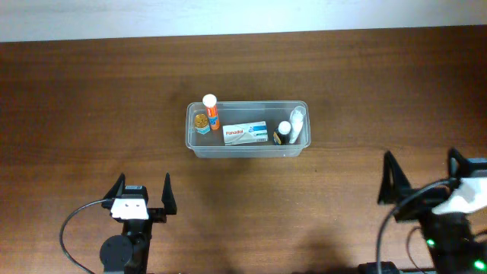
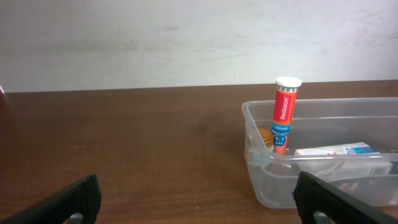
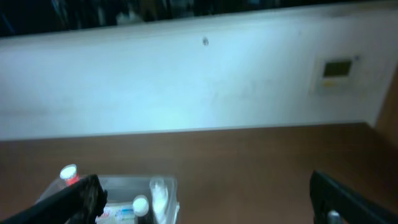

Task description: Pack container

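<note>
The clear plastic container (image 1: 248, 149) sits mid-table. Inside it, left to right, are a small amber jar (image 1: 201, 122), an upright orange tube with a white cap (image 1: 211, 111), a white and blue Panadol box (image 1: 245, 133), a dark bottle with a white cap (image 1: 284, 132) and a clear bottle (image 1: 297, 120). The left wrist view shows the container (image 2: 261, 180) and the tube (image 2: 283, 115). The right wrist view shows the container (image 3: 171, 186) blurred. My left gripper (image 1: 142, 196) is open and empty near the front edge, left of the container. My right gripper (image 1: 423, 179) is open and empty at the front right.
The brown wooden table (image 1: 91, 114) runs back to a white wall (image 2: 186, 43). A small wall panel (image 3: 337, 68) shows at the right in the right wrist view. Black cables trail from both arm bases at the front edge.
</note>
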`<action>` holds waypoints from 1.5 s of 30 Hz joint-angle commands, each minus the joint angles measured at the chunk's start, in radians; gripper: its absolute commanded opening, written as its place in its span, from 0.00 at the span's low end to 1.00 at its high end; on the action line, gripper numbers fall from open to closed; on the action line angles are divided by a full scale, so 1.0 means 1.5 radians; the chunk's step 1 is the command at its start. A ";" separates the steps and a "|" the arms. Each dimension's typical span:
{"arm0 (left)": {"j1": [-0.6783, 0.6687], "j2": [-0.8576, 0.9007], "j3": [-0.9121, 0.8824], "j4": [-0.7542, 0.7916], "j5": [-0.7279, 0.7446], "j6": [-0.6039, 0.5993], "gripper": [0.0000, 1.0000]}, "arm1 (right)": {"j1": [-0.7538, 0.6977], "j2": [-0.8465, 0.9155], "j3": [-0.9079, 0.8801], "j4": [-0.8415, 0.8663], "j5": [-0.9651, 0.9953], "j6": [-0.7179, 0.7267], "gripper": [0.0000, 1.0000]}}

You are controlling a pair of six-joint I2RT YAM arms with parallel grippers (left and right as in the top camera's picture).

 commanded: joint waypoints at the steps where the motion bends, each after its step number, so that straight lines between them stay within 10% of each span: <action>1: 0.004 -0.006 -0.006 0.001 -0.004 -0.002 1.00 | 0.006 -0.049 -0.113 0.093 -0.030 -0.007 0.98; 14: 0.004 -0.006 -0.006 0.000 -0.005 -0.002 1.00 | 0.006 -0.234 -0.545 0.571 -0.039 -0.007 0.98; 45: 0.004 -0.006 -0.006 0.000 -0.004 -0.002 1.00 | -0.037 -0.292 -0.679 0.406 0.003 -0.008 0.98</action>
